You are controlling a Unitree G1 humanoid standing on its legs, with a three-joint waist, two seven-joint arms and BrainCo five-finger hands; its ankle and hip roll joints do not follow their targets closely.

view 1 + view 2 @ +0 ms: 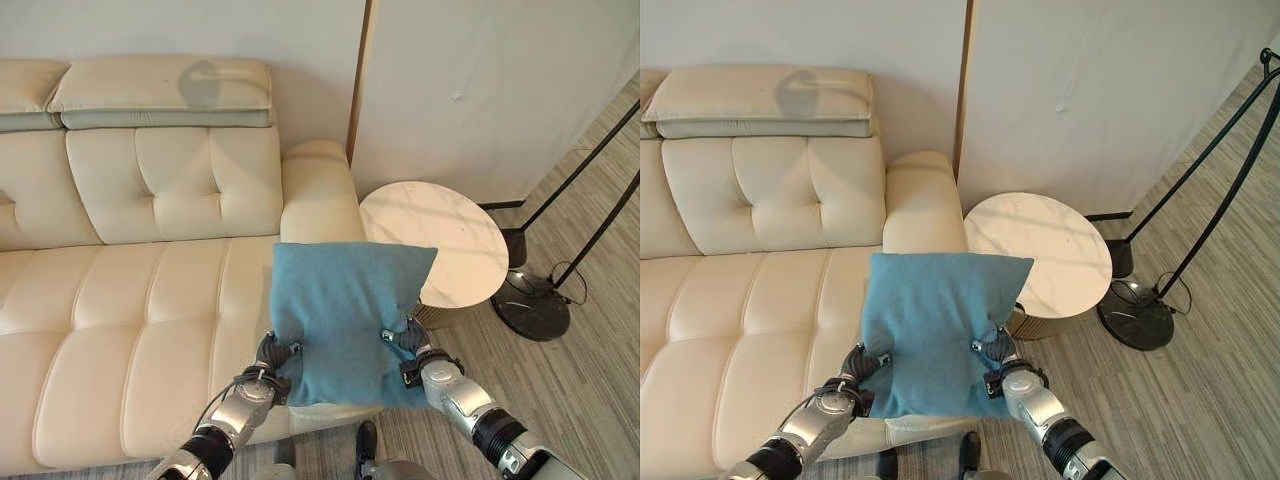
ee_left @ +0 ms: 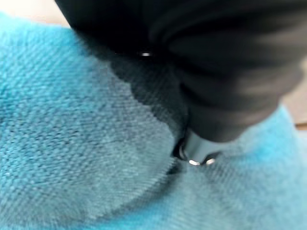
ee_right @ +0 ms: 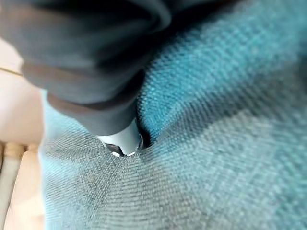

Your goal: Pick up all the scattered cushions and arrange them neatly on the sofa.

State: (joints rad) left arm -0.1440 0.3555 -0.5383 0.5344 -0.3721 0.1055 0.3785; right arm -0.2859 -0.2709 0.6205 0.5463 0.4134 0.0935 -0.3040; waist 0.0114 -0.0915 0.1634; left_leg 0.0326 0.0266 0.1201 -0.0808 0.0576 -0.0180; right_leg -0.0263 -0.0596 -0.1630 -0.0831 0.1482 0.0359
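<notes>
The blue cushion (image 1: 345, 315) is held up in front of the robot, between both hands, above the front edge of the sofa's right-hand seat; its upper right corner overlaps the near rim of the side table in the eye views; its face is upright and slightly creased where the hands grip it.

Around it: the cream sofa (image 1: 130, 300) extends to the left, with a tufted backrest, a flat headrest pad on top and a padded armrest (image 1: 318, 195) just behind the cushion; the seat area in view carries no other object; the round white side table (image 1: 450, 225) stands just beside the armrest, on the right; further right, two dark slanted poles rise from two separate black bases, one of them round, on the grey striped floor; a pale wall runs behind everything.

The left hand (image 1: 272, 355) grips the cushion's lower left edge; fingers are curled into the fabric, which puckers around them; the left wrist view shows a finger (image 2: 196, 153) pressed into the blue weave. The right hand (image 1: 405, 345) grips the lower right edge in the same manner; the right wrist view shows a finger (image 3: 122, 141) buried in a fold of cloth.
</notes>
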